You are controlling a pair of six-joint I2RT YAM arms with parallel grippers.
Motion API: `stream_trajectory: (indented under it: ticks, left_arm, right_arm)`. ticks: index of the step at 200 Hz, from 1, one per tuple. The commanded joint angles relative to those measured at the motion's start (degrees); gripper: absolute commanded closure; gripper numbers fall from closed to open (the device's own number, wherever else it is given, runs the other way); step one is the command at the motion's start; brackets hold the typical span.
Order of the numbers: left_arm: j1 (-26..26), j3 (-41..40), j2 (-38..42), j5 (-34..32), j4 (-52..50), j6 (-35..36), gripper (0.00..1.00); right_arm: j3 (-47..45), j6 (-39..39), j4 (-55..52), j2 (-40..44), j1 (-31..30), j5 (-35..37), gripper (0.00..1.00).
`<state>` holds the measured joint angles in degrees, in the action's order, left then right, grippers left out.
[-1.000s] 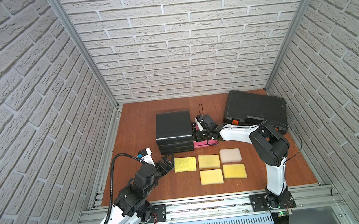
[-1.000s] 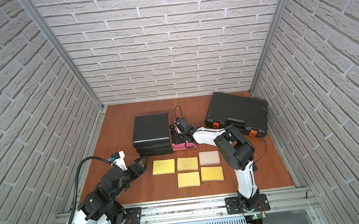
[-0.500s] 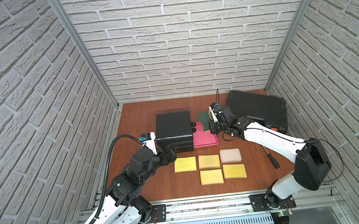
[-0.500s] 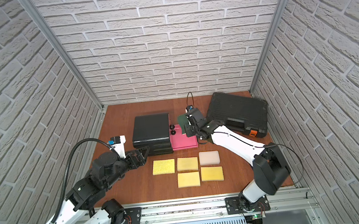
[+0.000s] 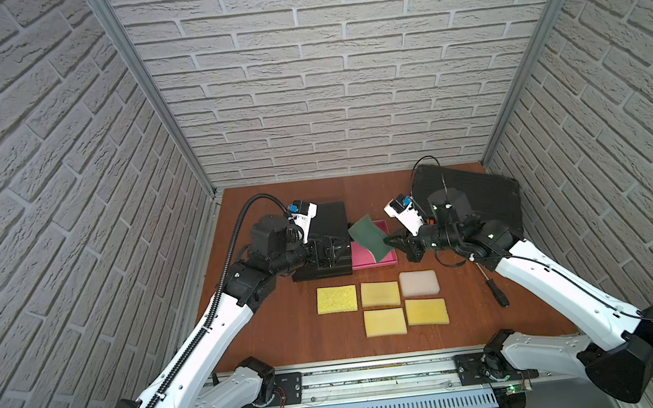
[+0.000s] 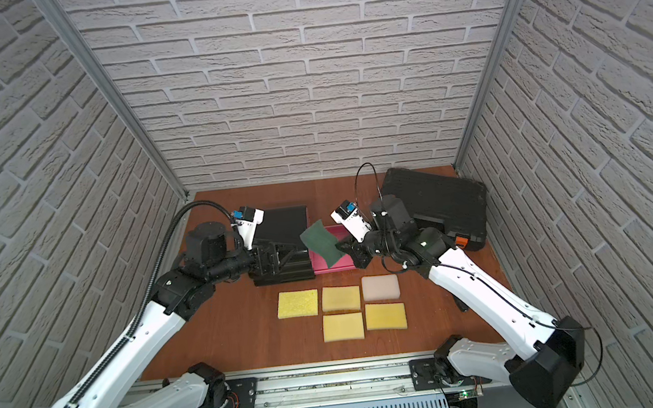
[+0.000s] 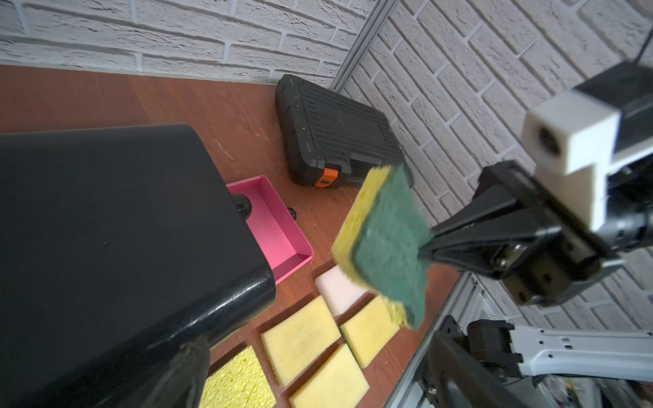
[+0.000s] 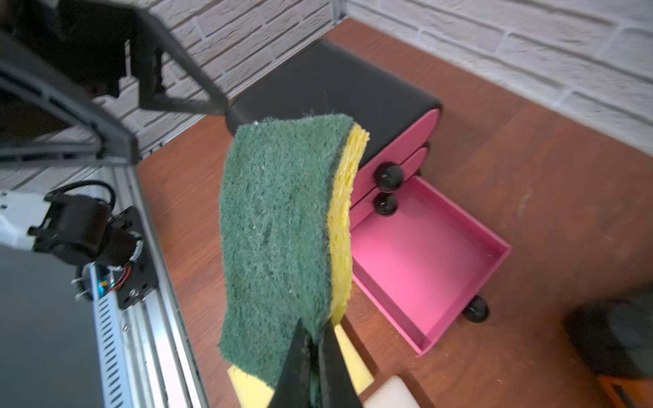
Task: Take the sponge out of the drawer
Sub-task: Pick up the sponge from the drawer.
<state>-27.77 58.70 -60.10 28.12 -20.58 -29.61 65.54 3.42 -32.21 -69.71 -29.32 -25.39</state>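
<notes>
A green-and-yellow sponge (image 5: 367, 237) (image 8: 279, 240) hangs in the air over the open pink drawer (image 5: 374, 265) (image 8: 424, 254), which is bare inside. My right gripper (image 5: 388, 242) (image 8: 314, 339) is shut on the sponge's edge, as the left wrist view also shows on the sponge (image 7: 385, 243). The drawer sticks out of the bottom of a black cabinet (image 5: 329, 216) (image 7: 106, 212). My left gripper (image 5: 336, 250) stands open over the cabinet's near end, holding nothing.
Several sponges lie in rows in front of the cabinet, among them a bright yellow one (image 5: 336, 299) and a white one (image 5: 419, 283). A black tool case (image 5: 478, 196) sits at the back right. A screwdriver (image 5: 496, 296) lies beside my right arm.
My right gripper has risen from the drawer with the sponge in it. My left arm has swung from the table's front up to the cabinet.
</notes>
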Motion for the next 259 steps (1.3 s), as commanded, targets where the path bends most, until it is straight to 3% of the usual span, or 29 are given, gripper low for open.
stream_trajectory:
  ticks: [1,31,81,97,117,125,129,158,182,195,237,259]
  left_arm:
    - [2.2,-0.9,-1.8,13.0,9.2,-1.9,0.06]
    - [1.9,-1.6,-4.9,17.0,12.3,-3.9,0.11]
    - [0.7,-1.7,-8.3,16.4,11.1,-3.2,0.19]
    - [0.3,-1.6,-9.0,16.4,11.1,-3.1,0.35]
    - [-0.9,-1.5,-9.5,15.6,10.9,-3.1,0.65]
    - [-1.6,-1.6,-9.3,14.6,10.6,-3.1,0.81]
    - [-1.9,-1.6,-9.1,13.7,10.3,-3.3,1.00]
    - [-3.6,-3.8,-6.4,9.2,10.5,-4.9,1.00]
    - [-4.7,-8.3,-0.2,1.9,11.6,-9.0,1.00]
    - [-5.0,-11.7,4.8,-2.2,12.8,-12.4,1.00]
    - [-7.0,-25.9,23.4,-17.6,12.9,-23.9,1.00]
    - [-11.8,-33.4,30.5,-26.4,13.6,-30.6,1.00]
  right_arm:
    - [-0.4,3.4,-0.4,-1.3,-0.2,-8.5,0.97]
    - [0.9,3.5,-0.2,-2.5,-0.2,-9.2,0.97]
    - [2.7,3.7,0.2,-4.1,-0.4,-10.9,0.97]
    - [3.0,3.4,0.5,-4.5,-0.5,-11.0,0.97]
    - [3.0,2.7,1.4,-4.9,-0.7,-10.6,0.97]
    - [3.0,2.1,1.9,-4.9,-0.7,-10.4,0.97]
    - [2.9,1.8,2.3,-5.0,-0.7,-10.2,0.97]
    - [2.5,-0.6,4.5,-4.7,-0.8,-9.9,0.91]
    - [1.9,-4.1,6.7,-3.7,-0.8,-6.2,0.50]
    - [1.2,-5.5,7.7,-2.4,-0.7,-3.2,0.37]
    - [-3.1,-11.5,11.3,3.1,-0.6,11.4,0.26]
    - [-4.5,-13.5,12.0,3.7,-0.5,15.4,0.25]
